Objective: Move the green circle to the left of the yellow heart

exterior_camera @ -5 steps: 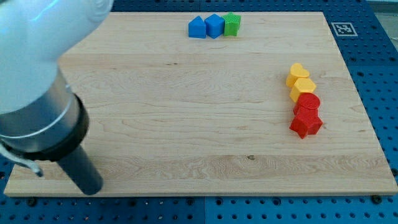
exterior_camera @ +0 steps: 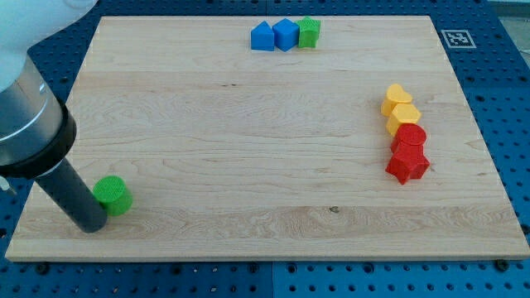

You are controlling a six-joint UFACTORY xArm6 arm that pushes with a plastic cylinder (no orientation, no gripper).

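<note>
The green circle (exterior_camera: 112, 195) lies near the view's bottom left corner of the wooden board (exterior_camera: 248, 149). My tip (exterior_camera: 91, 225) rests on the board just to the left of and below the green circle, touching or nearly touching it. The yellow heart (exterior_camera: 396, 98) sits at the view's right, at the top of a column of blocks, far from the green circle. Below it are a yellow block (exterior_camera: 403, 117), a red block (exterior_camera: 410, 136) and a red star (exterior_camera: 407, 163).
At the view's top middle, two blue blocks (exterior_camera: 262, 36) (exterior_camera: 286, 34) and a green block (exterior_camera: 309, 32) stand in a row. The board's bottom edge (exterior_camera: 248, 260) runs close below my tip. A marker tag (exterior_camera: 457, 38) sits off the top right corner.
The arm has moved left and back, so the green circle, hidden before, now shows beside my tip. The other blocks have not moved.
</note>
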